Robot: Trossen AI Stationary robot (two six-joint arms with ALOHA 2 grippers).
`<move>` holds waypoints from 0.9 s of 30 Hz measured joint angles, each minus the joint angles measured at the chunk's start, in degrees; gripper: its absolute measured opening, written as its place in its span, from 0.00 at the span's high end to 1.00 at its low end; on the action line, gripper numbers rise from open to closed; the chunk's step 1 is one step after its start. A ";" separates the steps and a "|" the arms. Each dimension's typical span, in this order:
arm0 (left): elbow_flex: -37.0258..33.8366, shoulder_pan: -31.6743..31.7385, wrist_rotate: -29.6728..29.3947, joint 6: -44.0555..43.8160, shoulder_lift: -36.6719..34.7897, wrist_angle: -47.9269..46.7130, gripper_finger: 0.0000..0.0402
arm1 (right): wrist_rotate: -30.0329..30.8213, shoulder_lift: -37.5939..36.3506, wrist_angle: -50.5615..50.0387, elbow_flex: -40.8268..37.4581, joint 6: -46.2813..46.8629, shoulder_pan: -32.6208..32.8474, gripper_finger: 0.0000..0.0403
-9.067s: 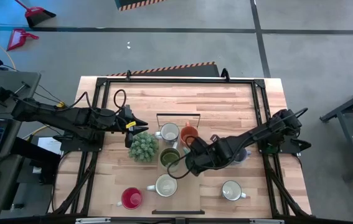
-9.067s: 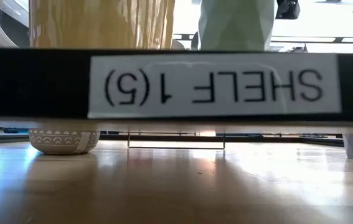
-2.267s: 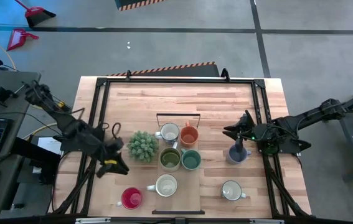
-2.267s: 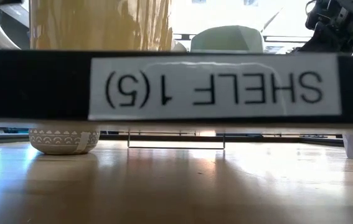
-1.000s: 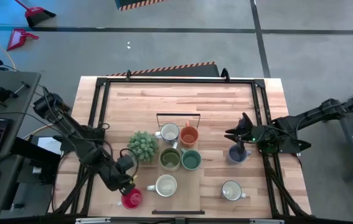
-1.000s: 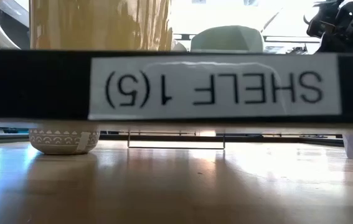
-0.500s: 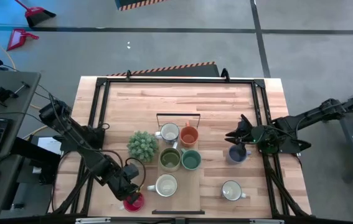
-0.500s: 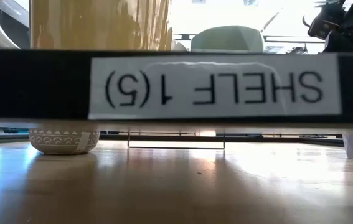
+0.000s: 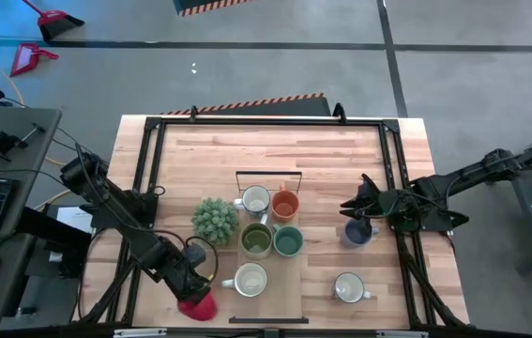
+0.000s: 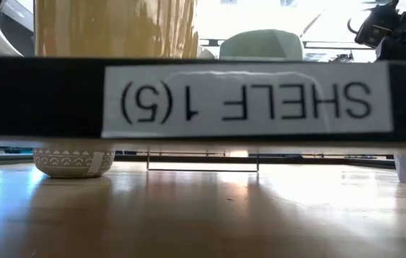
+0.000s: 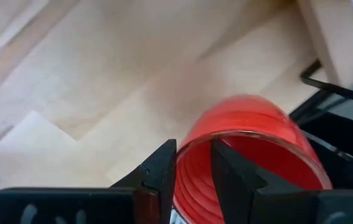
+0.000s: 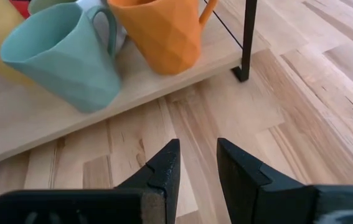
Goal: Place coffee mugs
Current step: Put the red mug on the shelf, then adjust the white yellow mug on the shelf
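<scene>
The left jaws are clamped on the wall of the red mug, one finger inside the rim and one outside. The mug sits at the near-left part of the table. Such a thin grip may let the mug swing or slip when lifted. The right jaws stand slightly apart and empty, close by the blue-grey mug; a careless move there could knock it.
</scene>
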 joint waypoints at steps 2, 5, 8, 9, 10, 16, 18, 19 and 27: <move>0.04 0.00 -0.01 -0.52 -0.17 0.09 0.78 | 0.02 -0.04 -0.95 0.01 0.00 0.00 0.78; 0.05 0.04 0.06 -0.81 -0.15 0.07 0.78 | 0.02 -0.06 -1.76 0.00 -0.48 0.00 0.78; 0.07 0.04 0.00 -0.84 -0.15 0.11 0.78 | 0.02 -0.07 -2.34 0.00 -0.90 0.00 0.78; 0.07 0.04 -0.02 -0.90 -0.15 0.13 0.78 | 0.05 -0.07 -2.38 0.02 -0.90 0.00 0.78; 0.07 0.04 0.00 -0.88 -0.15 0.15 0.78 | 0.12 -0.07 -2.46 0.02 -0.90 0.00 0.78; 0.07 0.03 0.03 -1.27 -0.20 -0.35 0.78 | 0.20 -0.07 -2.51 0.02 -0.88 0.00 0.78; 0.07 0.04 0.03 -1.31 -0.22 -0.62 0.78 | 0.20 -0.07 -2.58 0.02 -0.87 0.00 0.78; 0.07 0.04 0.03 -1.37 -0.22 -0.67 0.78 | 0.20 -0.07 -2.57 0.02 -0.88 0.00 0.78; 0.10 0.24 -0.81 -1.36 -0.28 -1.68 0.78 | 0.22 -0.07 -2.57 0.02 -0.87 0.00 0.78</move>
